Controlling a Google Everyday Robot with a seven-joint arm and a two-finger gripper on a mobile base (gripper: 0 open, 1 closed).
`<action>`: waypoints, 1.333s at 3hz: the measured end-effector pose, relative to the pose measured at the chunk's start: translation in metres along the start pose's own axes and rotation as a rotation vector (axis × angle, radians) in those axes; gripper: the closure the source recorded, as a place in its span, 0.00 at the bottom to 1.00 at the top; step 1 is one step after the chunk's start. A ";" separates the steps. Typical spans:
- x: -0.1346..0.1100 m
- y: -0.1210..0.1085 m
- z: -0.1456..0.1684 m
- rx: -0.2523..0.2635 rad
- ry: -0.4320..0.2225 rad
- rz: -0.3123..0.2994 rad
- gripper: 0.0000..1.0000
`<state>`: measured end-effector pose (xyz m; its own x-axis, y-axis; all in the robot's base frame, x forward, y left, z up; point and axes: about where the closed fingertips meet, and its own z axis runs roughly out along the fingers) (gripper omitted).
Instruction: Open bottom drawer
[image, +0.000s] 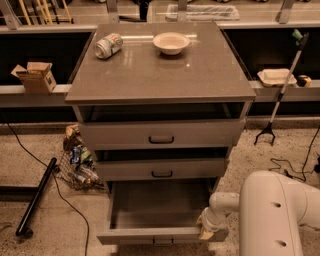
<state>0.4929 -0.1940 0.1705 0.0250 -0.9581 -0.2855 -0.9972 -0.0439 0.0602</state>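
The bottom drawer (155, 205) of the grey cabinet is pulled well out toward me; its plain grey inside shows empty and its front edge (150, 235) lies low in the view, with the black handle (163, 242) just visible at the bottom. My gripper (206, 227) sits at the drawer's front right corner, on the end of the white arm (275, 215), touching the front panel. The middle drawer (162, 170) and top drawer (161, 135) above are closed or nearly closed.
A tipped can (108, 45) and a white bowl (171, 42) sit on the cabinet top (160, 75). A wire basket of trash (77, 162) and a black pole (36, 197) lie on the floor at left. A reacher-grabber tool (282, 90) leans at right.
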 end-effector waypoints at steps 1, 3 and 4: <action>0.000 0.000 0.000 0.000 0.000 0.000 0.63; 0.015 0.008 -0.007 -0.061 -0.003 0.143 0.07; 0.024 0.022 -0.019 -0.100 0.012 0.229 0.00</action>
<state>0.4733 -0.2234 0.1828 -0.1997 -0.9496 -0.2417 -0.9649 0.1477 0.2170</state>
